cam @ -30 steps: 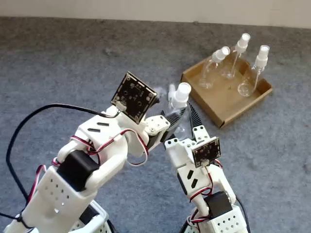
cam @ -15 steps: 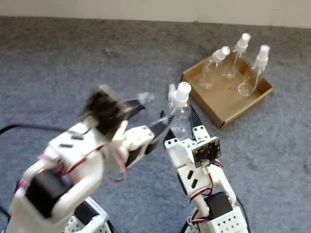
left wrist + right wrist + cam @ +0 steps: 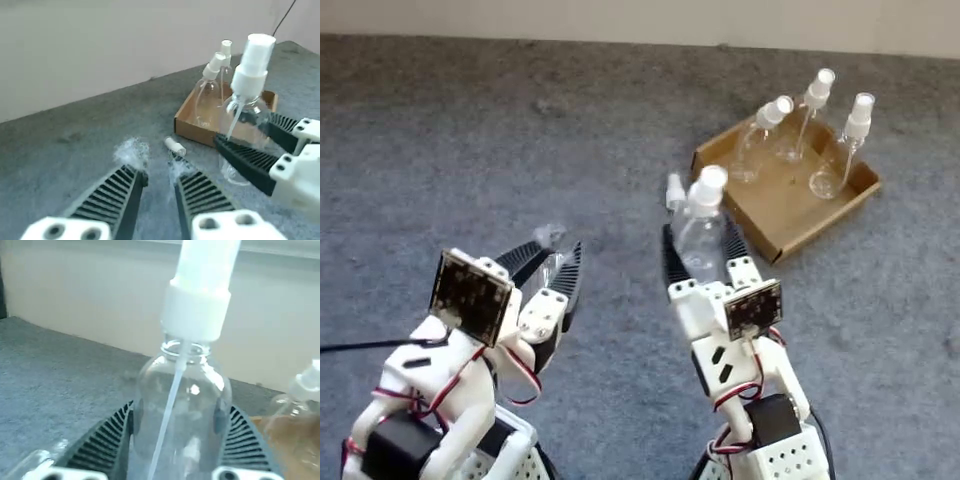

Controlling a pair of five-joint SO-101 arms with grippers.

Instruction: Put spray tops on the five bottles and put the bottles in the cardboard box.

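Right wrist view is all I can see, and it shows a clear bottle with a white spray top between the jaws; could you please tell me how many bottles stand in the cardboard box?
Observer: Three clear bottles with white spray tops stand in the shallow brown cardboard box.
Operator: Thank you. What is the other arm doing?
Observer: The left gripper is nearly closed and empty, off to one side of the held bottle.
Operator: Is anything loose lying about?
Observer: A small white cylindrical piece lies on the grey carpet near the box's corner.
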